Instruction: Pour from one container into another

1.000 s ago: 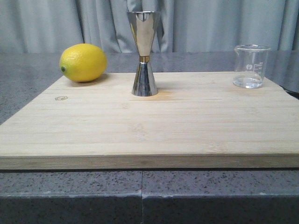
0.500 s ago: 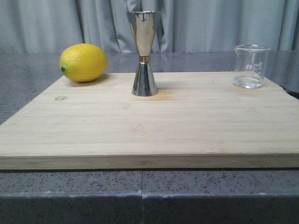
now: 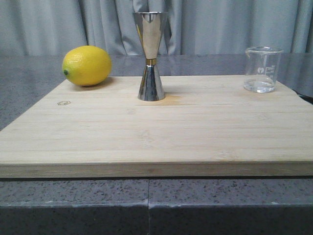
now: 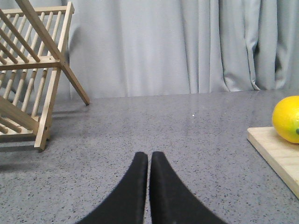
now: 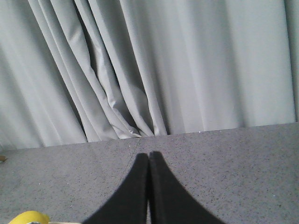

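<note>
The small clear glass beaker [image 3: 263, 69] with white marks stands upright at the back right of the wooden board [image 3: 156, 132], a little clear liquid in its bottom. The tall steel jigger [image 3: 151, 56] with a gold waist band stands upright at the back middle of the board. Neither arm shows in the front view. My left gripper [image 4: 149, 156] is shut and empty over grey counter, left of the board. My right gripper [image 5: 148, 155] is shut and empty too, facing the curtain over bare counter. Beaker and jigger are out of both wrist views.
A yellow lemon [image 3: 87, 65] lies at the board's back left; the lemon [image 4: 287, 118] also shows in the left wrist view. A wooden dish rack [image 4: 32, 74] stands on the counter off to the left. A grey curtain [image 3: 220, 24] hangs behind the counter.
</note>
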{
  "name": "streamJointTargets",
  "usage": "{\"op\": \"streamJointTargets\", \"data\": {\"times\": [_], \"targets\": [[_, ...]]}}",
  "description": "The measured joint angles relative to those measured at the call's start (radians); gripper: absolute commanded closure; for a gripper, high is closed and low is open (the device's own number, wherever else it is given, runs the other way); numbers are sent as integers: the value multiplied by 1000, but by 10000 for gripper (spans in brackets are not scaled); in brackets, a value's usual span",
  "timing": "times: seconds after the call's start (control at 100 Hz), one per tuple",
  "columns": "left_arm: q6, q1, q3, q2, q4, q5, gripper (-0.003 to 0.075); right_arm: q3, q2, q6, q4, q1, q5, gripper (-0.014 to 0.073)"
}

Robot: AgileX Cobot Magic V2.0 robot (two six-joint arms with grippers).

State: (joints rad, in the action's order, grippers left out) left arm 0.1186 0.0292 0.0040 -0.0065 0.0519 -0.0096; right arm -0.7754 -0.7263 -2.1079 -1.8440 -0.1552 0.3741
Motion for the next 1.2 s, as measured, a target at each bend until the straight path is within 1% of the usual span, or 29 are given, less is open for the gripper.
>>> {"op": "streamJointTargets", "data": {"times": [0.26,0.31,0.33,0.36,0.38,0.41,0.42,0.43,0.44,0.45,0.48,0.49,0.5,0.51,0.52,0.55,0.56,0.57,0.58,0.59,0.6,0.64,0.66,0.69,0.76,0.83,0.9,1.03,1.2], "targets": [[0,0,0,0,0,0,739,0,0,0,0,0,-8,666],[0,0,0,0,0,0,739,0,0,39,8,0,-18,666],[0,0,0,0,0,0,739,4,2,80,30,0,-23,666],[0,0,0,0,0,0,739,12,8,161,107,0,-29,666],[0,0,0,0,0,0,739,20,14,241,150,0,-31,665],[0,0,0,0,0,0,739,35,21,401,284,0,-36,666],[0,0,0,0,0,0,739,43,25,436,314,0,-38,666],[0,0,0,0,0,0,739,48,27,470,377,0,-38,666],[0,0,0,0,0,0,739,57,29,538,409,0,-40,666],[0,0,0,0,0,0,739,62,34,571,442,0,-40,666],[0,0,0,0,0,0,739,84,45,738,609,0,-45,666],[0,0,0,0,0,0,739,96,52,771,644,0,-47,666],[0,0,0,0,0,0,739,102,56,802,712,0,-47,665],[0,0,0,0,0,0,739,115,60,865,744,0,-53,666],[0,0,0,0,0,0,739,122,68,896,777,0,-56,666],[0,0,0,0,0,0,739,150,87,1042,931,0,-77,666],[0,0,0,0,0,0,739,165,99,1070,961,0,-82,666],[0,0,0,0,0,0,739,173,104,1097,1016,0,-87,666],[0,0,0,0,0,0,739,188,117,1151,1043,0,-99,666],[0,0,0,0,0,0,739,197,123,1177,1068,0,-105,665],[0,0,0,0,0,0,739,205,130,1228,1119,0,-117,666],[0,0,0,0,0,0,739,255,172,1347,1256,1,-148,666],[0,0,0,0,0,0,739,281,193,1415,1298,1,-168,666],[0,0,0,0,0,0,739,315,223,1520,1395,2,-195,665],[0,0,0,0,0,0,739,413,312,1693,1548,8,-250,666],[0,0,0,0,0,0,739,491,386,1815,1653,11,-272,666],[0,0,0,0,0,0,739,569,460,1878,1708,12,-283,666],[0,0,0,0,0,0,739,688,573,1916,1740,20,-292,666],[0,0,0,0,0,-2,739,786,663,1982,1772,88,-292,666]]}}
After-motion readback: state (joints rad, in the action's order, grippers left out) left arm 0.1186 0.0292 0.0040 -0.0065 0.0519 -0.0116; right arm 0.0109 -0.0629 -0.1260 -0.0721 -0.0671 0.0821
